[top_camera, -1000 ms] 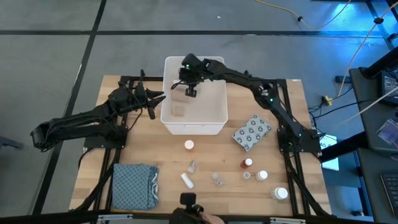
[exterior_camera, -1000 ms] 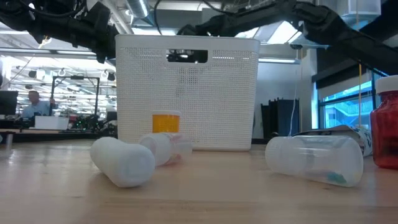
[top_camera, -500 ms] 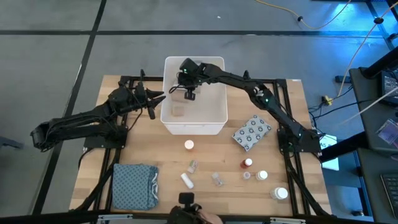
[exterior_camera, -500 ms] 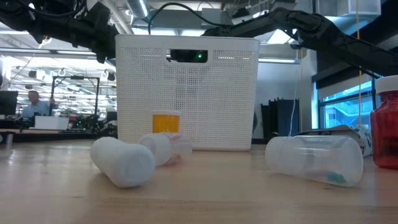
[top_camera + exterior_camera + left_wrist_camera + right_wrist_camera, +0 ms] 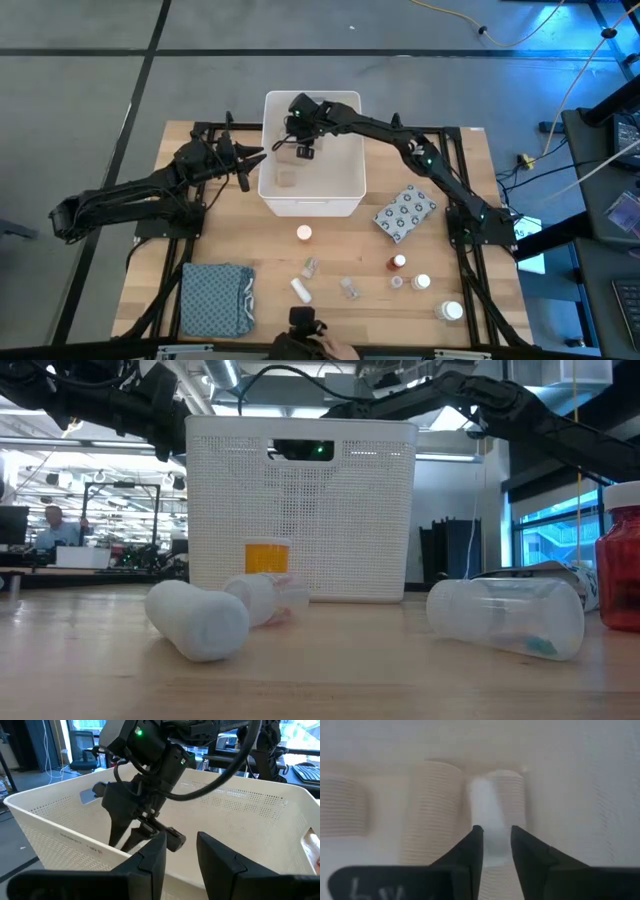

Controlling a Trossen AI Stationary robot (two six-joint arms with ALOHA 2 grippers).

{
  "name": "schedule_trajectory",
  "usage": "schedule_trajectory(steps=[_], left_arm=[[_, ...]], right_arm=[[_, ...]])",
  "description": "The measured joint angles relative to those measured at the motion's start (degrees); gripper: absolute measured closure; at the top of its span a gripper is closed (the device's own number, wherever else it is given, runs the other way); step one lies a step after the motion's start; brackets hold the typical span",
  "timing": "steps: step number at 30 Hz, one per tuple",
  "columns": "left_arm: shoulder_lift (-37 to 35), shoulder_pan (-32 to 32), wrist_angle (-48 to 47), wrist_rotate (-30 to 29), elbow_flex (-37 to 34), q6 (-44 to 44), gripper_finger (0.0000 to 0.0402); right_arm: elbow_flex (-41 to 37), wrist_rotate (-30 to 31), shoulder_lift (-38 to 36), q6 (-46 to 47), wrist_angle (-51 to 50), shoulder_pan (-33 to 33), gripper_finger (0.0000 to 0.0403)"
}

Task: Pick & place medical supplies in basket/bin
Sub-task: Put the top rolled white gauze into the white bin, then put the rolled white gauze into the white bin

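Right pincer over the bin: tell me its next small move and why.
Probably lift straight up out of the white bin. The right pincer is open and empty inside it, with bandage rolls lying below; more supplies, like the white-capped red bottle, wait on the table.

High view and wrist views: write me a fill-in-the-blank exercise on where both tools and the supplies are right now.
1. The right tool hangs over the inside of the white ____.
2. The left tool waits just outside the bin, on its ____ side in the high view.
3. In the right wrist view, beige ____ rolls lie on the bin's floor.
4. The grey dotted packet lies on the ____, outside the bin.

Missing words: bin; left; bandage; table
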Motion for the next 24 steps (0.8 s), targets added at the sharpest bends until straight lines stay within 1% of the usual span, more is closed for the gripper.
schedule_trajectory(steps=[4,10,18,20,24], left_arm=[[0.00,0.00,0.05,0.00,-0.01,0.00,0.0300],[-0.02,0.00,0.10,-0.58,0.01,0.01,0.0300],[-0.01,0.00,0.58,-0.87,0.01,0.02,0.0300],[-0.02,0.00,1.06,-0.84,0.01,0.02,0.0300],[-0.03,-0.06,1.85,0.73,-0.01,0.02,0.0300]], right_arm=[[0.26,0.51,-1.41,1.33,-1.06,0.15,0.0296],[0.52,0.33,-6.21,4.34,-3.89,0.90,0.0296],[0.55,-0.43,-17.63,8.10,-11.66,3.36,0.0296],[0.55,-2.15,-20.95,10.12,-13.90,3.94,0.0296],[-0.11,-8.43,-27.45,13.31,-17.43,4.95,0.0296]])
